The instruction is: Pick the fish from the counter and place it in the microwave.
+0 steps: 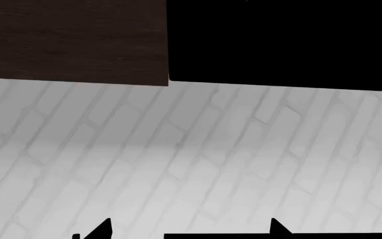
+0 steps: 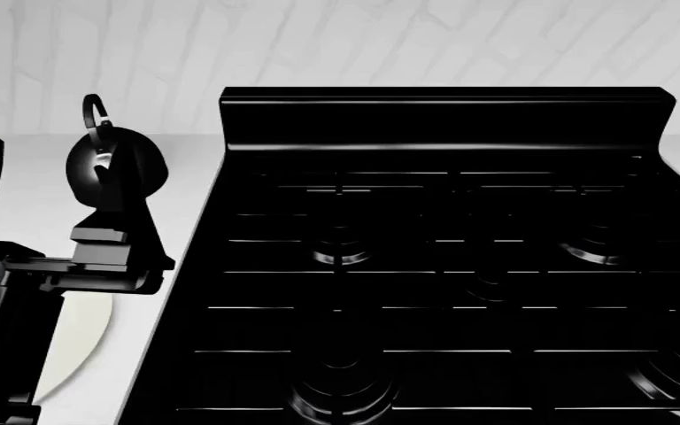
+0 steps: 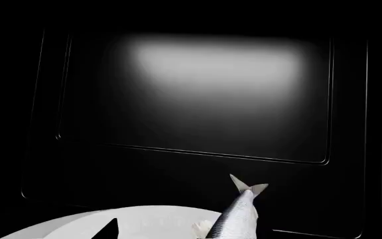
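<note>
**A:** What fills the view ahead of your right end effector [image 3: 191, 235]?

**B:** A big dark panel [image 3: 198, 99] with a framed window. I take it for the microwave's front, though I can't be sure. Nearer me is the cream plate [image 3: 144, 221], just under my fingers. The fish [image 3: 240, 219] is smaller again. It is close in front of me, tail pointing away towards the panel, and its head end runs out of sight.

**A:** Are you holding it?

**B:** I can't tell. Only one dark fingertip [image 3: 110, 230] shows, off to one side of the fish, and the other is lost against the black. I also can't tell whether the fish lies on the plate or is lifted. My left end effector [image 1: 191, 231] is spread apart with nothing between its tips, facing the brick wall [image 1: 191, 149].

**A:** How will the fish handle?

**B:** I judge it light, limp and slick. The thin tail would slide free, so I'd close across the thick middle of the body, squeezing gently.
</note>
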You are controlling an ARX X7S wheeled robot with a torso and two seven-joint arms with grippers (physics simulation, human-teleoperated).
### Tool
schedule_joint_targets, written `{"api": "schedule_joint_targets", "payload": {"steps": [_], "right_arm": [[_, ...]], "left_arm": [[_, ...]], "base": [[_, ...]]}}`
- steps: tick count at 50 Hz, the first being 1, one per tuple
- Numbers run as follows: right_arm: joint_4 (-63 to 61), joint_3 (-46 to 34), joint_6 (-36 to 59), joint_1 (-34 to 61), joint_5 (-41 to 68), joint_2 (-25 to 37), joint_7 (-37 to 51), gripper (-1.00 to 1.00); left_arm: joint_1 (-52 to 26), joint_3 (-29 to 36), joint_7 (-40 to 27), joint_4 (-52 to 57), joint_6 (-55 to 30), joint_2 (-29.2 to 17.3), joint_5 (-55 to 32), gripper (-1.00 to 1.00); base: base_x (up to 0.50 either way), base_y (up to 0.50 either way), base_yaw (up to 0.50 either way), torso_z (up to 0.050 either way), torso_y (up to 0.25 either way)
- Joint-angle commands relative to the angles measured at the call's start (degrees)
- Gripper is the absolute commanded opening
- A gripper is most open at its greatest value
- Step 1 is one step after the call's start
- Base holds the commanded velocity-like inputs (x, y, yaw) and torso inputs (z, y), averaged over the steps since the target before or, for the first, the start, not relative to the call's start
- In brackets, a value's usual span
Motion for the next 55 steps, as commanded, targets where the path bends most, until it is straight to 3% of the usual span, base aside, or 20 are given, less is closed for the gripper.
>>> {"api": "schedule_joint_targets", "payload": {"steps": [1, 22, 39, 49, 51, 55], "right_arm": [[0.4, 0.3, -2.6, 0.7, 0.1, -0.5, -1.3, 1.00], [-18.1, 1.6, 7.4, -0.1, -1.9, -2.2, -7.6, 1.00], [-69.4, 0.2, 37.3, -17.0, 3.2, -2.1, -7.4, 1.00], [-95.7, 1.6, 54.5, -20.9, 7.3, -2.4, -5.7, 1.00], [-97.9, 2.8, 54.6, -22.1, 16.4, -0.9, 1.0, 1.00], [-99.9, 7.7, 54.6, -22.7, 50.7, 5.6, 32.2, 1.00]], "left_arm": [[0.7, 0.2, 0.5, -0.4, 0.6, 0.5, 0.6, 1.00], [-1.2, 1.2, 1.5, -0.7, -0.6, 2.0, 0.5, 1.00], [-1.7, 1.0, 1.7, -0.4, -0.7, 1.6, -0.1, 1.00], [-1.3, 1.1, 1.8, -0.4, -0.6, 1.6, 0.3, 1.00], [-1.2, 1.1, 1.8, -0.4, -0.5, 1.6, 0.4, 1.00], [-0.4, 0.9, 2.0, -0.5, 0.2, 1.3, 0.6, 1.00]], "base": [[0.00, 0.00, 0.00, 0.000, 0.000], [0.00, 0.00, 0.00, 0.000, 0.000], [0.00, 0.00, 0.00, 0.000, 0.000], [0.00, 0.00, 0.00, 0.000, 0.000], [0.00, 0.00, 0.00, 0.000, 0.000], [0.00, 0.00, 0.00, 0.000, 0.000]]}}
